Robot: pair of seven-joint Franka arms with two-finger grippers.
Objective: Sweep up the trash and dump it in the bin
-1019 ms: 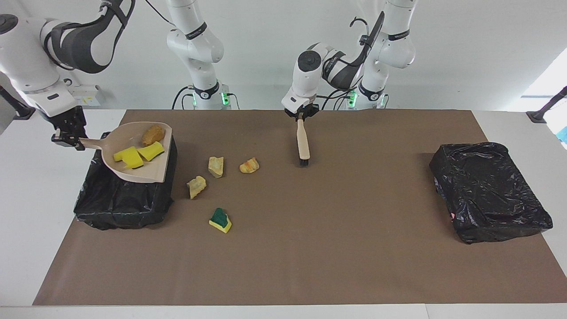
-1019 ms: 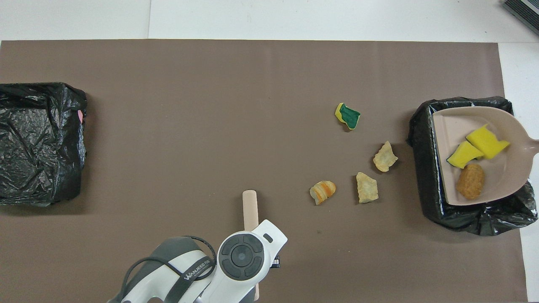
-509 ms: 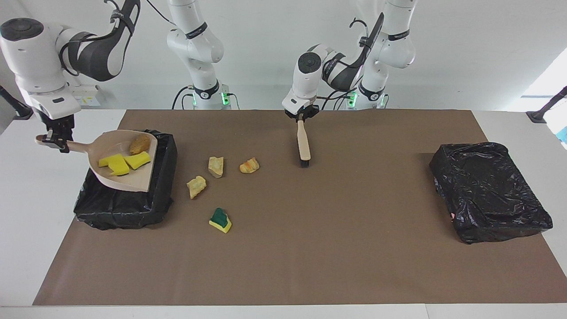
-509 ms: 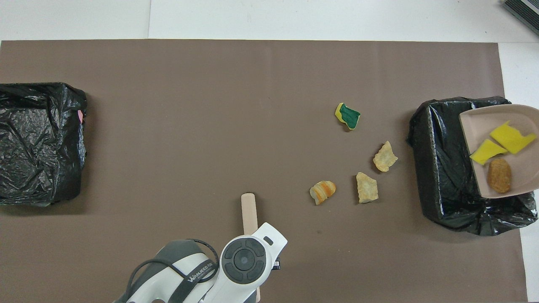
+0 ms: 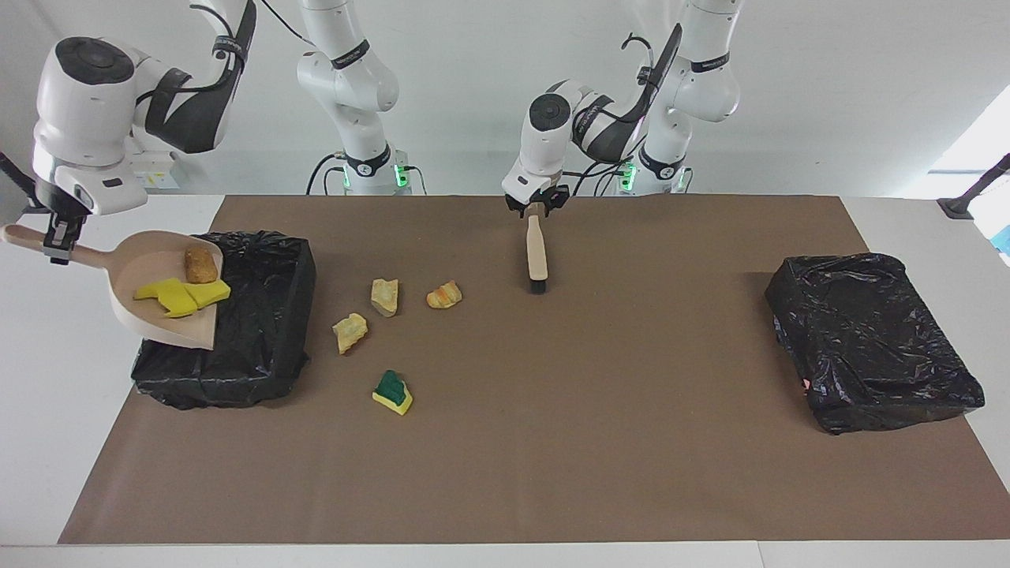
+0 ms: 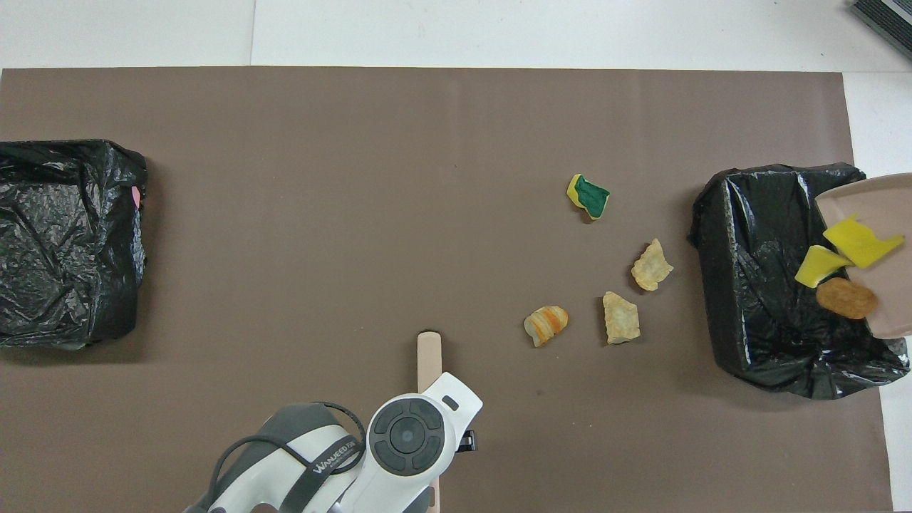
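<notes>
My right gripper (image 5: 59,241) is shut on the handle of the beige dustpan (image 5: 138,323), held tilted over the outer end of the black-lined bin (image 5: 260,339). Two yellow sponge chunks (image 5: 181,293) and a brown lump (image 5: 200,266) lie near the pan's lip. On the mat beside the bin lie more trash: a green-topped sponge (image 5: 392,392), two tan lumps (image 5: 384,297) (image 5: 349,331) and an orange lump (image 5: 444,295). My left gripper (image 5: 536,205) is letting go of the handle end of the beige brush (image 5: 537,248), whose bristles rest on the mat.
A second black-bagged bin (image 5: 872,339) sits at the left arm's end of the brown mat (image 5: 592,442). In the overhead view the left arm's wrist (image 6: 410,434) covers most of the brush (image 6: 429,353), and the dustpan (image 6: 880,206) runs off the frame's edge.
The right gripper lifted the dustpan and drew it outward past the bin's end, tilting it; the scraps slid toward its lip. The brush shifted slightly under the left gripper.
</notes>
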